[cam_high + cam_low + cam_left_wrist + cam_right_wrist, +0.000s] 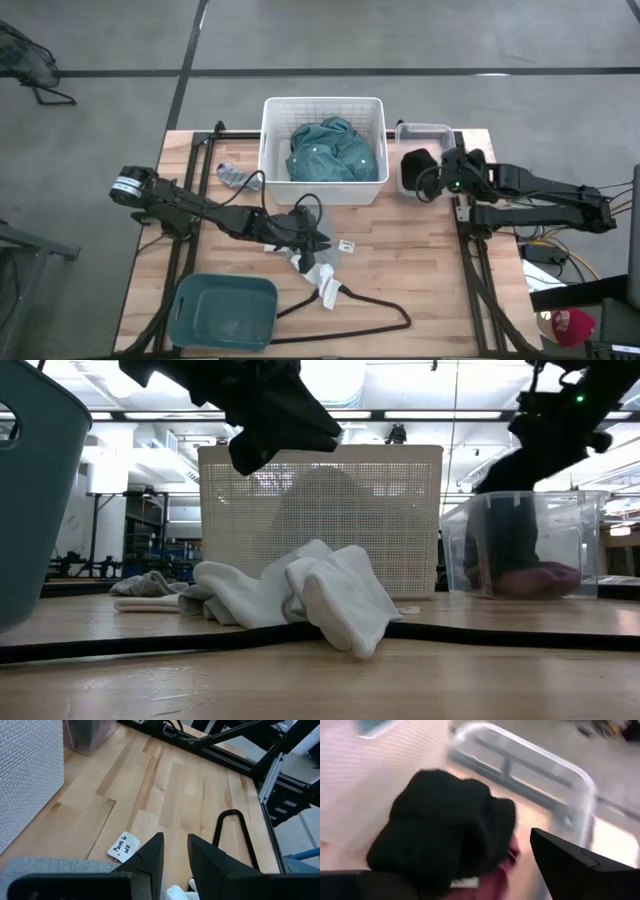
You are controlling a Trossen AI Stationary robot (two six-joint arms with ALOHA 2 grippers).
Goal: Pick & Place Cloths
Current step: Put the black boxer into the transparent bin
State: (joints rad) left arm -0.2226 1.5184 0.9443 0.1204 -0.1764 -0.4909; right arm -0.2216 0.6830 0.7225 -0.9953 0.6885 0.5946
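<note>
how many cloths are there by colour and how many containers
teal cloth: 1
black cloth: 1
maroon cloth: 1
white cloth: 1
grey cloth: 2
containers: 3 (white basket, clear bin, teal tub)
total: 9

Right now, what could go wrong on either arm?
1. The left gripper hangs over the white cloth, which lies across the black hanger. A deep pinch might lift the hanger too.
2. The small paper tag sits near the fingers and could get swept along.
3. The right gripper is at the clear bin, where a black cloth bulges over a maroon piece. It might hang over the rim or spill out.
</note>
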